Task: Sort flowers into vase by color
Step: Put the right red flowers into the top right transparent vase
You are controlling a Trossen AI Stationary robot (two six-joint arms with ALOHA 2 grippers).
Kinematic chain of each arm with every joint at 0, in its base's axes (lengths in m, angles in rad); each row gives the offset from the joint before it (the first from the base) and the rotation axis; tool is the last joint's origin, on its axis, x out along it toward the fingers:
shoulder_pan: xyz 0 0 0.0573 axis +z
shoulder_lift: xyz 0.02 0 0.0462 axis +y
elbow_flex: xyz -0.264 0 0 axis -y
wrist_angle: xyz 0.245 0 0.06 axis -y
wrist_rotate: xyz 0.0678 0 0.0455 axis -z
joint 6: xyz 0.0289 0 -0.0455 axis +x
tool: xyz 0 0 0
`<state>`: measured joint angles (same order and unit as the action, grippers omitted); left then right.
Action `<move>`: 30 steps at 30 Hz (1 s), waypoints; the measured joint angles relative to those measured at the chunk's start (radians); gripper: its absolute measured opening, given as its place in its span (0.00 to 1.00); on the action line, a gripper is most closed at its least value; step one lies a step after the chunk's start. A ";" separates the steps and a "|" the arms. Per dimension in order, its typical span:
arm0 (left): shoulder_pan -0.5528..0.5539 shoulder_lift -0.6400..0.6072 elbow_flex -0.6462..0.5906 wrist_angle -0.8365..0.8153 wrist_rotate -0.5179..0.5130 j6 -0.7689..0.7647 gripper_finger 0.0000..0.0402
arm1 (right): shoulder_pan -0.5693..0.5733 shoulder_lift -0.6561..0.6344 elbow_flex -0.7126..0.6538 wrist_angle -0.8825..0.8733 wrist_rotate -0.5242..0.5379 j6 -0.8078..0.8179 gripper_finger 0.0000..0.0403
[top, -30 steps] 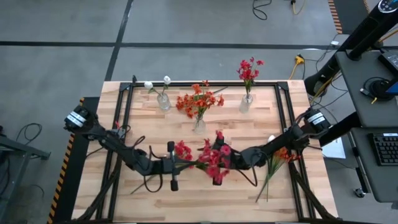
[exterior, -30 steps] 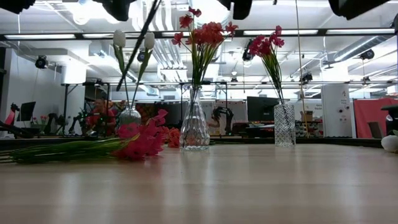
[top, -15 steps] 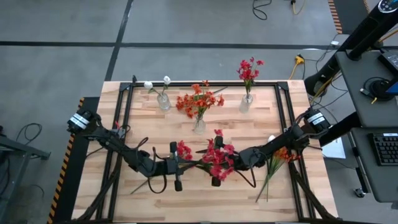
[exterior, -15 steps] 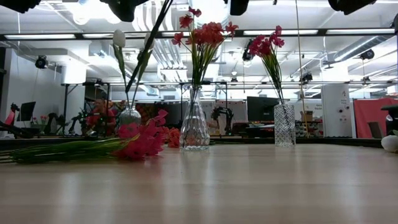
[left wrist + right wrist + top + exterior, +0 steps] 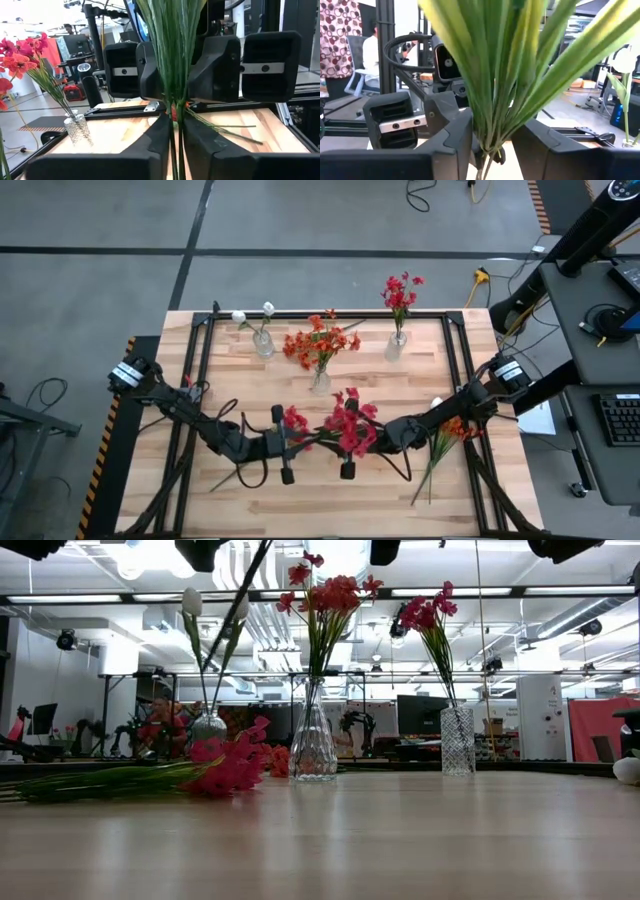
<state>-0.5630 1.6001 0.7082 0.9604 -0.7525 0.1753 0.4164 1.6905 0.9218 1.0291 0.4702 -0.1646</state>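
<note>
My two grippers meet above the table's near middle and share one crimson-red flower spray (image 5: 348,425). The left gripper (image 5: 285,444) (image 5: 174,127) is shut on its thin green stems. The right gripper (image 5: 350,450) (image 5: 492,145) is closing on its green leaf bunch. In the low view the spray's stem (image 5: 235,600) slants down from above, clear of the table. At the far side stand three glass vases, with white blooms (image 5: 263,340), orange blooms (image 5: 320,375) and red blooms (image 5: 396,345). Another red spray (image 5: 215,768) lies flat on the table. My left gripper pinches the bundle of thin green stems (image 5: 172,107) between its two fingers. The stems run across the fingers and stand up past them, lifted off the table. My right gripper has the spray's bunched leaves and stems (image 5: 492,135) between its fingers (image 5: 457,137); the leaves fan out beyond them. The bunch is clear of the table.
Orange sprays (image 5: 452,430) lie on the table by the right arm, stems pointing to the near edge. A small white bloom (image 5: 436,402) lies beside them. A black frame (image 5: 200,360) borders the table. People sit in the room beyond (image 5: 370,50).
The held red spray has shifted: its blooms have moved a little toward the far edge, and its stem in the low view has swung to the right. The left gripper has crept slightly toward the right one. The left stays nearly shut; the right is closing.
</note>
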 joint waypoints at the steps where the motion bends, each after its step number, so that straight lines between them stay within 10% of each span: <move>1: 0.000 0.000 0.000 0.000 0.000 0.000 0.11 | 0.000 0.000 0.000 0.000 0.000 0.000 0.27; 18: -0.016 -0.008 0.000 -0.060 -0.026 -0.003 0.40 | 0.002 -0.079 0.000 -0.109 0.002 0.018 0.13; 30: -0.041 -0.107 0.000 -0.228 -0.023 -0.084 0.41 | 0.002 -0.495 0.056 -1.142 0.176 0.513 0.13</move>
<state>-0.6041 1.4932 0.7086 0.7324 -0.7753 0.0917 0.4183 1.1951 0.9782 -0.1126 0.6466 0.3481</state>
